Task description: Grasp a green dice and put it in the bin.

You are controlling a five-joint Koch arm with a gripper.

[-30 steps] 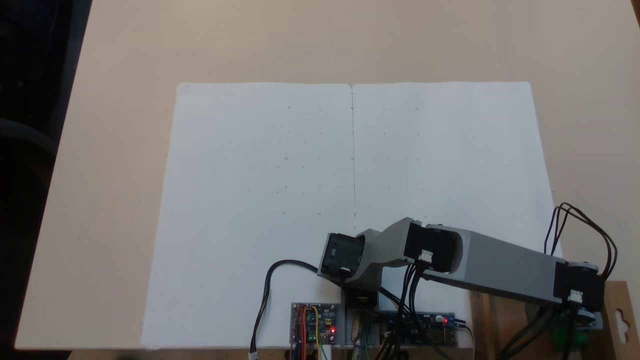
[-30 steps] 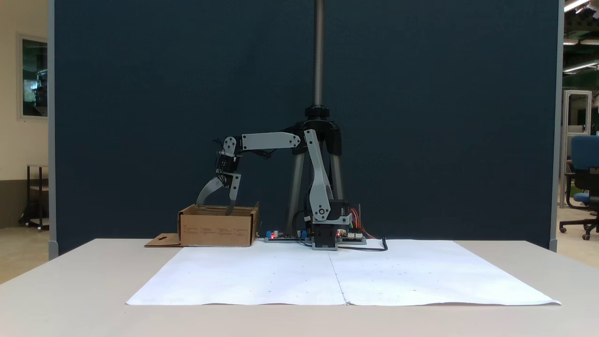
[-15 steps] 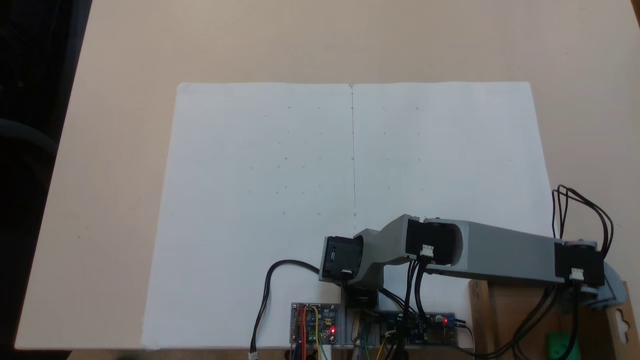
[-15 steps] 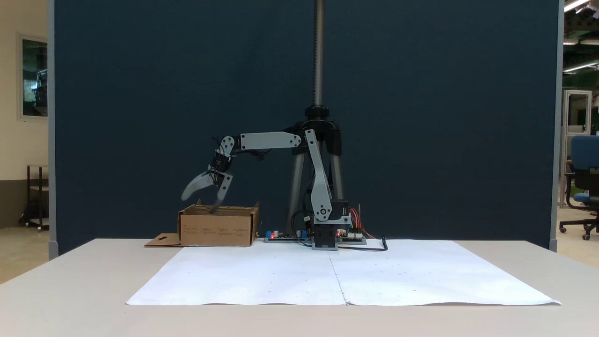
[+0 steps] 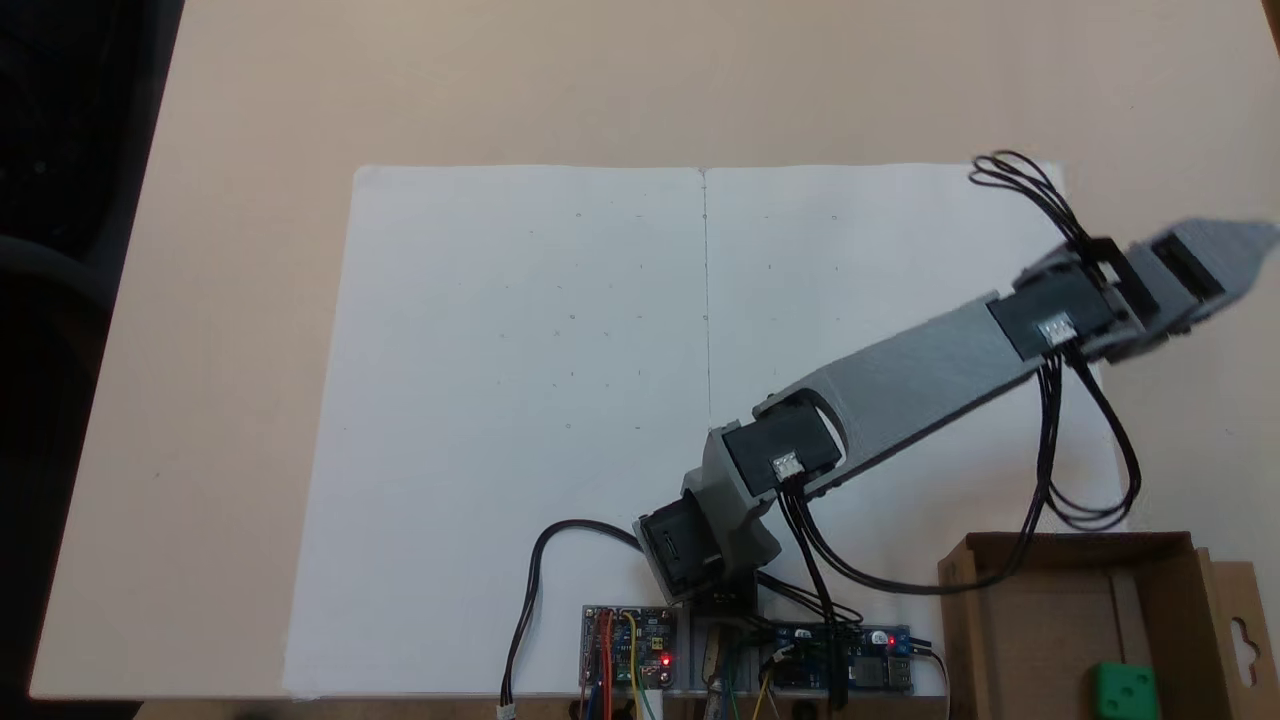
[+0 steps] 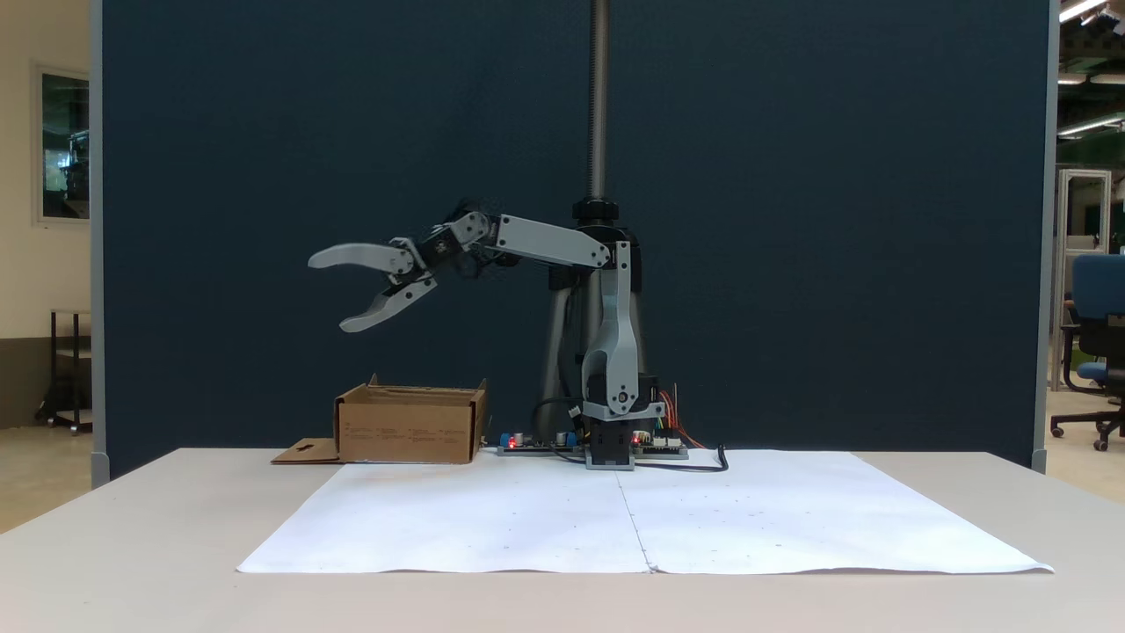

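1. Green dice [image 5: 1124, 689]: small bright green cube, top face showing dark round pips. It sits on the floor of the bin, close to the lower edge of the top-down fixed view, free of the arm.
2. Bin [image 5: 1060, 548]: brown corrugated cardboard box, rectangular, low walls, with an inner divider strip running beside the dice. A flap with a hanger-hole cutout [image 5: 1243, 638] lies flat on the outer side. In the front-facing fixed view the bin [image 6: 410, 428] stands at the back edge of the table, just off the back left corner of the paper; the dice is hidden behind its wall there.
3. Gripper [image 6: 325, 294]: raised well above the bin and out past its left wall in the front-facing view, pointing roughly level. Jaws partly open, nothing between them. In the top-down view the gripper end [image 5: 1205, 262] is blurred, near the right frame edge, well apart from the bin.
4. Arm [image 5: 920, 370]: grey links, black motors, stretched diagonally from the base toward the far right corner of the paper. Black cables [image 5: 1090, 480] hang in loops from the wrist.
5. White paper sheet [image 5: 520, 400]: covers the middle of the beige table [image 5: 250, 120], faint pencil marks and a centre seam.
6. Circuit boards [image 5: 630, 645] with red LEDs sit at the table's edge beside the arm's base.
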